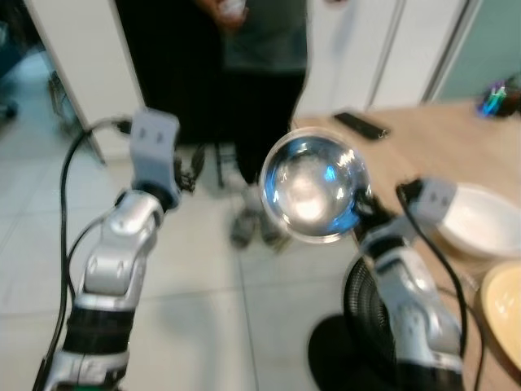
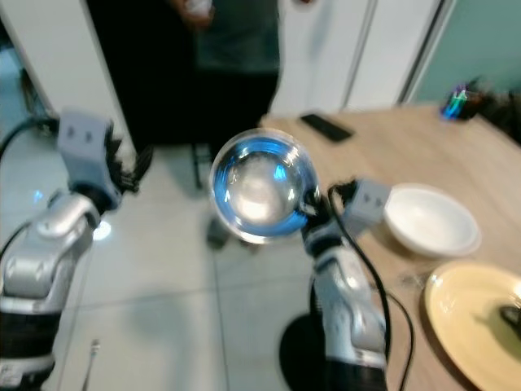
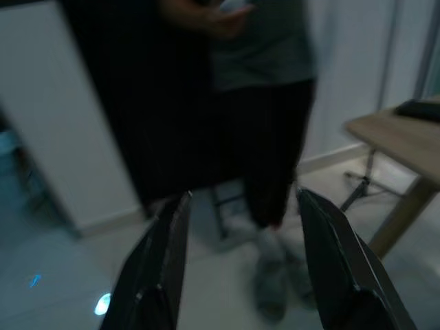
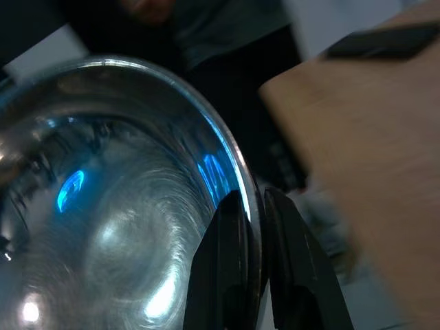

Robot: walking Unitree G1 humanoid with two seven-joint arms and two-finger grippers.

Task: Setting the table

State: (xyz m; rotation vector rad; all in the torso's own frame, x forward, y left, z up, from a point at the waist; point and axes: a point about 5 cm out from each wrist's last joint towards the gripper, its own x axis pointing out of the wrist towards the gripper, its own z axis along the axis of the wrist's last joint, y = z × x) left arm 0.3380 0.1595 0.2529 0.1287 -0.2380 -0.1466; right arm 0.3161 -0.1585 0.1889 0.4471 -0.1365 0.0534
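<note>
The left tool (image 1: 189,167) is raised over the tiled floor (image 1: 203,301), its two black fingers (image 3: 155,275) standing apart with nothing between them. Beyond it stands a person (image 1: 260,90), feet on the tiles.

To its right, the right tool (image 4: 251,234) is clamped on the rim of a steel bowl (image 1: 313,189), one finger inside the rim and one outside. The bowl is held tipped, its hollow facing the head camera, out over the floor and just off the bench (image 1: 423,138) edge.

The coming move likely turns on this: the bench lies to the right of the right tool and somewhat lower, so the bowl would have to be carried rightward and levelled. The right arm is plainly the nearer one. Farther right of that tool, on the bench, sit a white bowl (image 2: 431,220) and a yellow plate (image 2: 464,314), which is cut off by the frame. A dark flat thing (image 1: 362,124), perhaps a remote, lies beyond the tool. Everything is blurred, and the bowl hides the fingertips from the head camera.
</note>
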